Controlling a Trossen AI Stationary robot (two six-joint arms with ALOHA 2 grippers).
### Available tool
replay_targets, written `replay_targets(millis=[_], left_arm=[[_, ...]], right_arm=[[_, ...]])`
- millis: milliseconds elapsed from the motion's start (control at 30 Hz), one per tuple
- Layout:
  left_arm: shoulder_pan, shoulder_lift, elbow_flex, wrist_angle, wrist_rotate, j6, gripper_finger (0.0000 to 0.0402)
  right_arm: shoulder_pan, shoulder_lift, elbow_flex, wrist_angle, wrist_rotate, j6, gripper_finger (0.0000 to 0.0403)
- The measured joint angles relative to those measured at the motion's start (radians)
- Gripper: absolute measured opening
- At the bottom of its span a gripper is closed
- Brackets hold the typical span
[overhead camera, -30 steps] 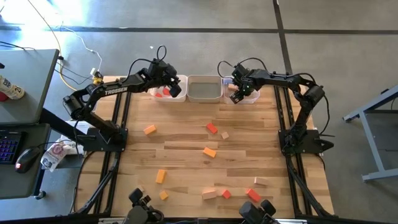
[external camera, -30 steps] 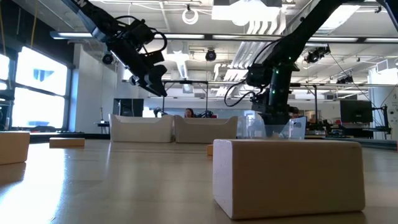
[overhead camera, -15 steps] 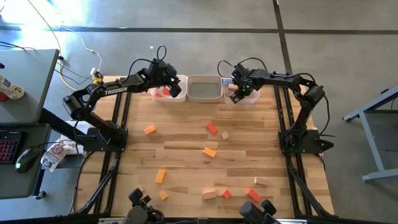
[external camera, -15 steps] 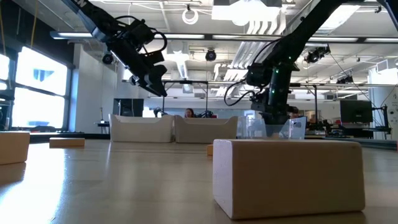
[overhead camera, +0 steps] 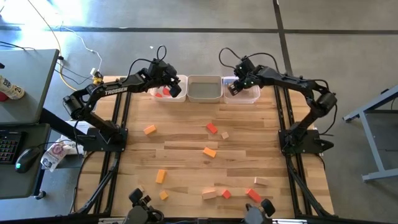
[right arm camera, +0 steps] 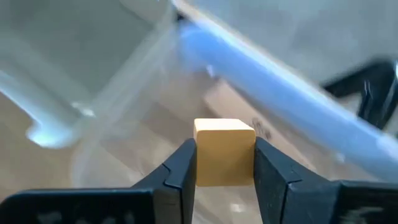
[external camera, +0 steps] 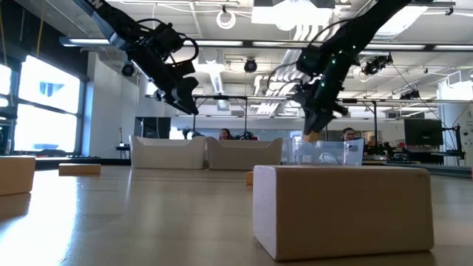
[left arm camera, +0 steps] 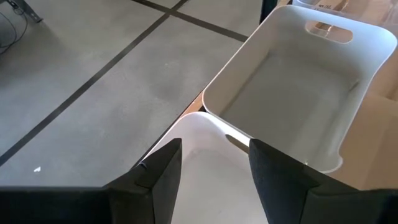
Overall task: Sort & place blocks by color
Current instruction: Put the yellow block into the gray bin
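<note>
Between our right gripper's (right arm camera: 224, 163) fingers we are pinching a pale block (right arm camera: 224, 151), directly above the clear bin (overhead camera: 244, 97). Our left gripper (left arm camera: 214, 171) is hovering spread over the white bin (overhead camera: 163, 98).

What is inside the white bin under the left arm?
In the left bin, red blocks show beside the left gripper. The arm covers part of the bin, so anything beneath it is hidden.
</note>
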Motion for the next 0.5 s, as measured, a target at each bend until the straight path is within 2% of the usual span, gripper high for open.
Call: replay_targets(millis=[500], left_arm=[[-0.014,0.0,0.0,-0.032,0.0,-0.016,0.0172]], right_arm=[[0.15,-0.017,0.0,0.313,-0.078,0.007,0.0102]])
